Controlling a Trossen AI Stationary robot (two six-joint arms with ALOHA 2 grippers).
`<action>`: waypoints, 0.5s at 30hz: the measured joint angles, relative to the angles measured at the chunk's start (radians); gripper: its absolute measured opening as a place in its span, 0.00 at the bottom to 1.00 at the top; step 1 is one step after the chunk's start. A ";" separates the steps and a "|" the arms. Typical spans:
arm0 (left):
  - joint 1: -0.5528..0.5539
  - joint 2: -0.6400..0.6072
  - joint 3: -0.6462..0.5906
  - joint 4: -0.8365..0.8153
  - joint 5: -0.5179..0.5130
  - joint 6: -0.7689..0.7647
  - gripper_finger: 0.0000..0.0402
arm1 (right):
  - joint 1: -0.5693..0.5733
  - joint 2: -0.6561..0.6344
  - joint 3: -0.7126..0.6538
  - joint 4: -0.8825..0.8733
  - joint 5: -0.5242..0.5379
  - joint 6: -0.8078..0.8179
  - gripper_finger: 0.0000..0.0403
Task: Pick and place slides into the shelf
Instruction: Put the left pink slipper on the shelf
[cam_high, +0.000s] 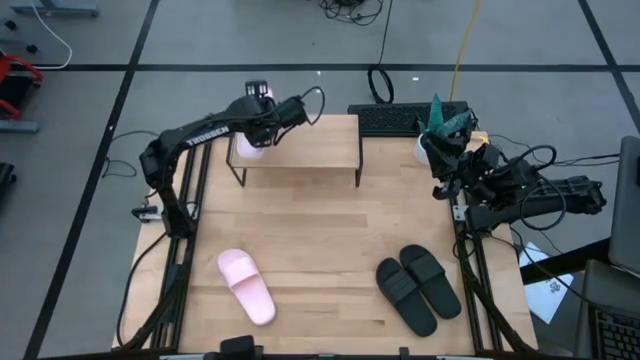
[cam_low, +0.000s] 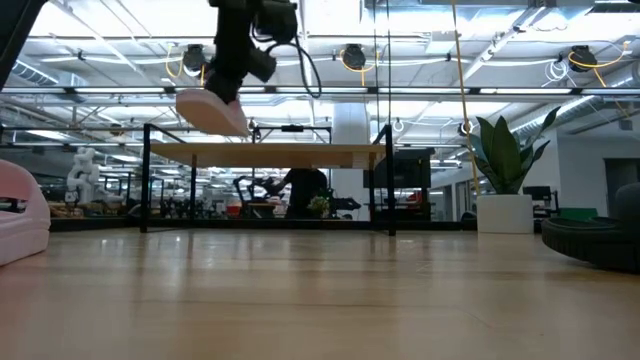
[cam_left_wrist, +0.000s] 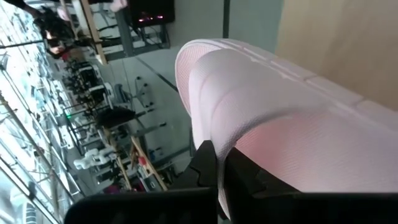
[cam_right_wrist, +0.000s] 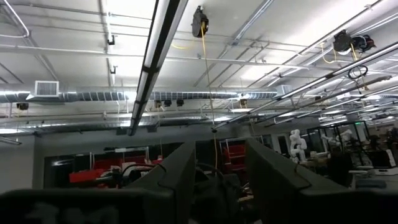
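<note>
My left gripper (cam_high: 262, 128) is over the left end of the shelf (cam_high: 310, 135), shut on one pale pink slide (cam_low: 212, 110). In the low view this slide is just above the shelf's plank top (cam_low: 300, 153). The other pink slide (cam_high: 247, 286) lies sole-down on the table's near left part. The black pair (cam_high: 418, 288) lies side by side near the right. My right gripper (cam_right_wrist: 217, 180) is open, folded back at the table's right edge (cam_high: 450, 170), its fingers pointing up at the ceiling. My left gripper holds the pink slide by its wide strap (cam_left_wrist: 249, 118), at the strap's edge. One finger (cam_left_wrist: 208, 171) is outside the strap and the other (cam_left_wrist: 255, 183) is under it. The slide (cam_high: 248, 150) is lifted clear above the shelf's left end and tilted.
A black keyboard (cam_high: 395, 120) and a green plant (cam_high: 448, 118) stand past the shelf's right end. The shelf stands on thin black legs (cam_low: 147, 180) at the table's far side. Bare wood (cam_high: 320, 230) lies between the shelf and the slides on the table.
</note>
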 joint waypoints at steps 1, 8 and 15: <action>0.000 0.000 -0.013 0.005 0.000 0.000 0.00 | 0.000 0.000 0.000 0.000 0.000 -0.003 0.32; 0.000 0.000 -0.070 0.075 0.005 0.019 0.00 | 0.000 0.000 0.000 0.000 -0.001 -0.002 0.32; 0.000 0.000 -0.102 0.086 0.027 0.028 0.00 | 0.000 0.000 0.000 -0.002 -0.001 0.005 0.32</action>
